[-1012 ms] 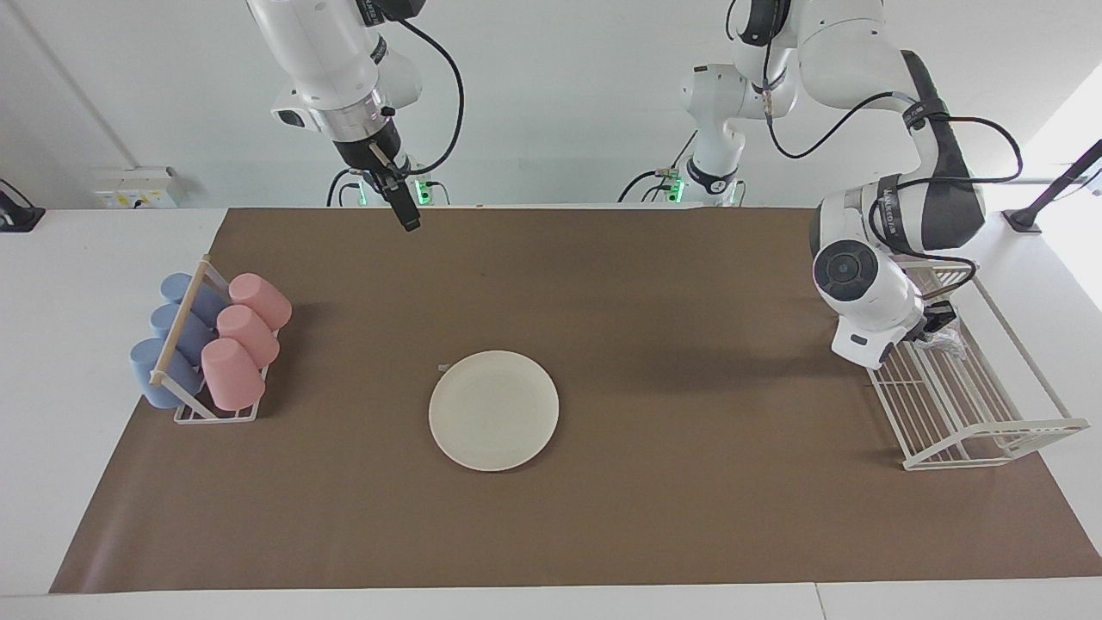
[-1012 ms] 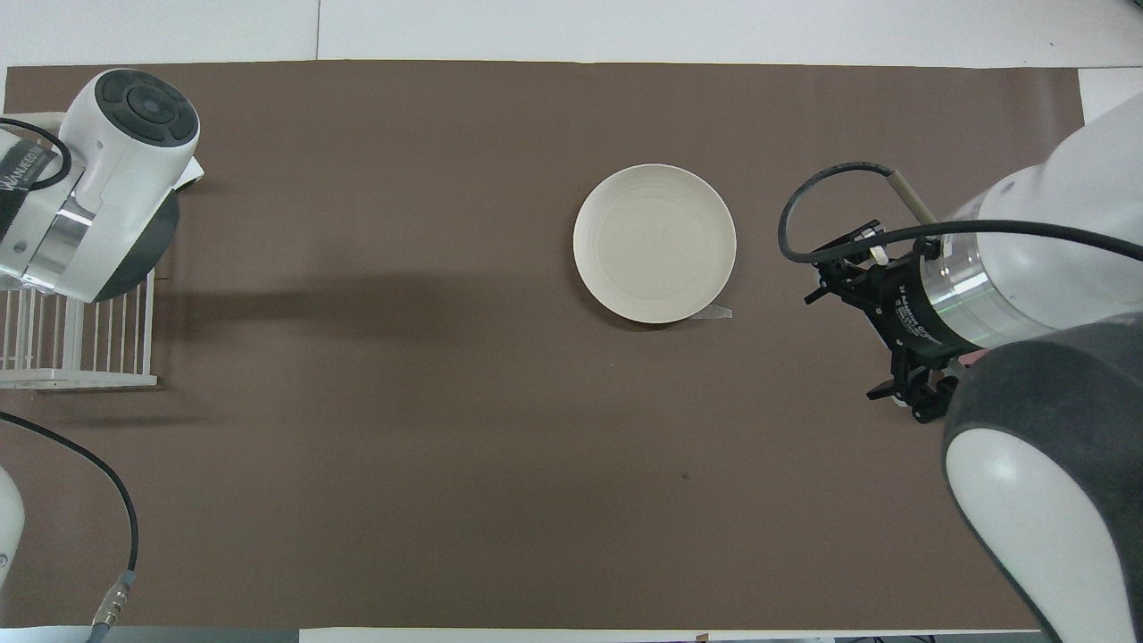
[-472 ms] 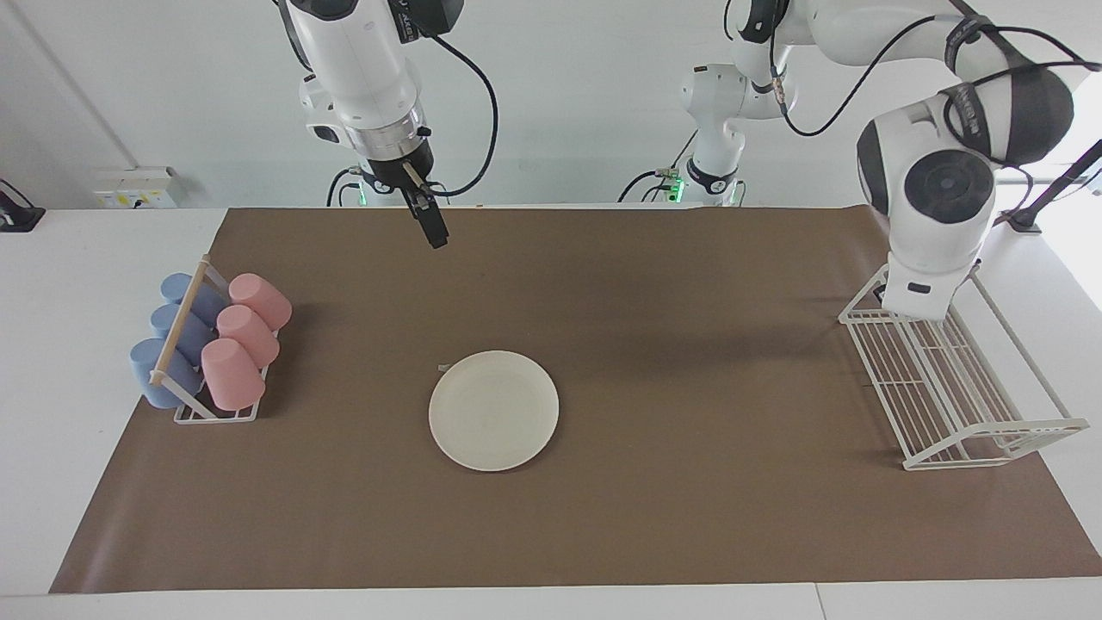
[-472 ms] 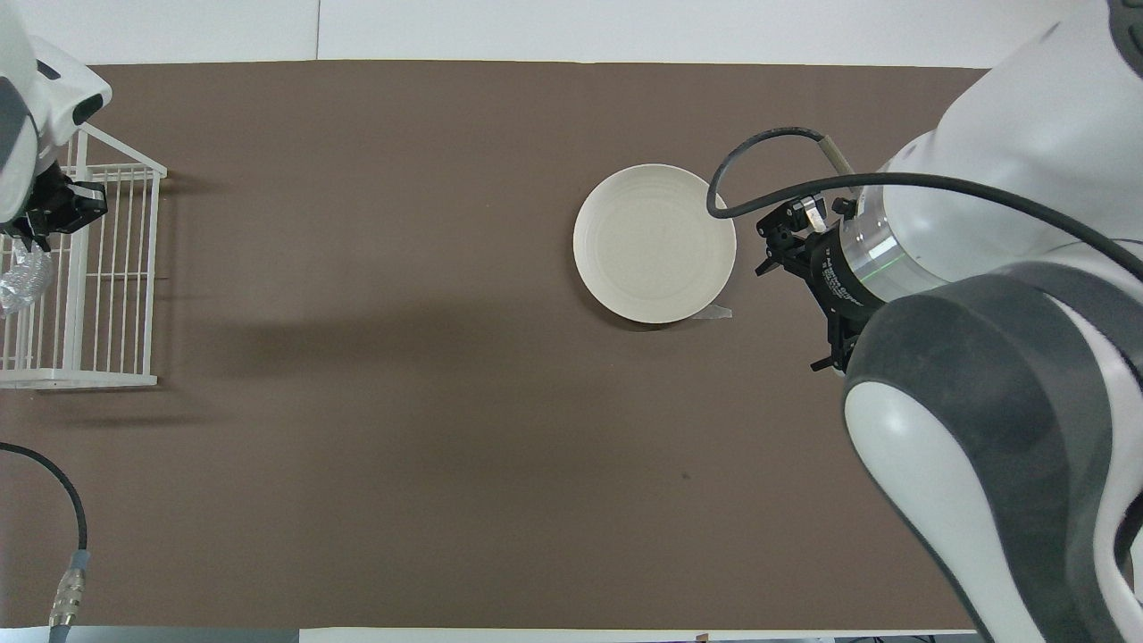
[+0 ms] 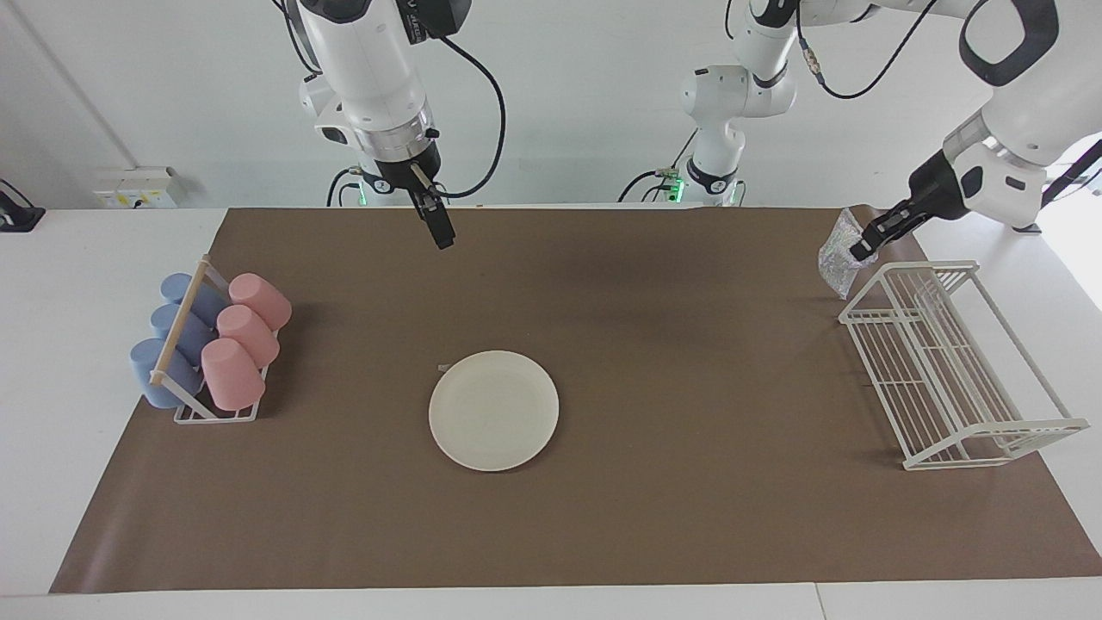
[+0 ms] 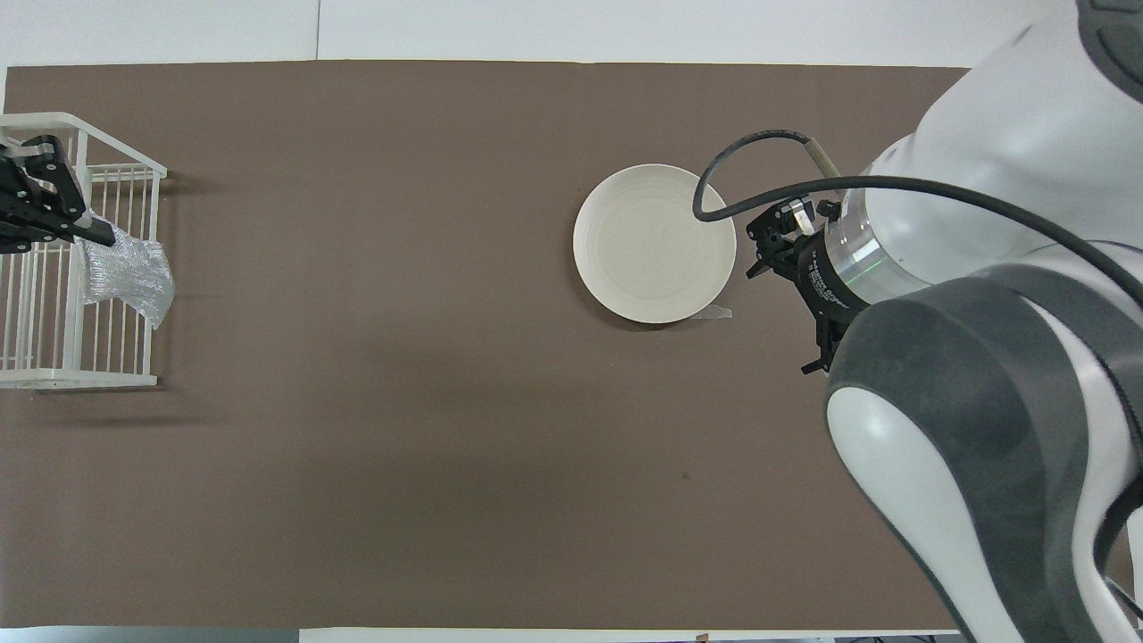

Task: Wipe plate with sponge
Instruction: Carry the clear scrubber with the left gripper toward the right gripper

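The cream-white plate (image 5: pixel 493 411) (image 6: pixel 654 243) lies flat in the middle of the brown mat with nothing on it. My left gripper (image 5: pixel 861 250) (image 6: pixel 94 237) is shut on the silvery crinkled sponge (image 5: pixel 833 254) (image 6: pixel 125 272). It holds the sponge in the air over the edge of the white wire rack (image 5: pixel 947 370), well away from the plate. My right gripper (image 5: pixel 443 239) hangs open and empty, high above the mat, pointing down and touching nothing. In the overhead view the right arm's wrist (image 6: pixel 848 268) shows beside the plate.
The white wire rack (image 6: pixel 54 357) stands at the left arm's end of the mat. A cup rack (image 5: pixel 185 331) with several blue and pink cups stands at the right arm's end. A small tape tab (image 6: pixel 719 313) sticks out from under the plate.
My left arm has risen out of the wire rack with the sponge and swung it up over the rack's edge. My right gripper has drifted a little toward the table's middle.
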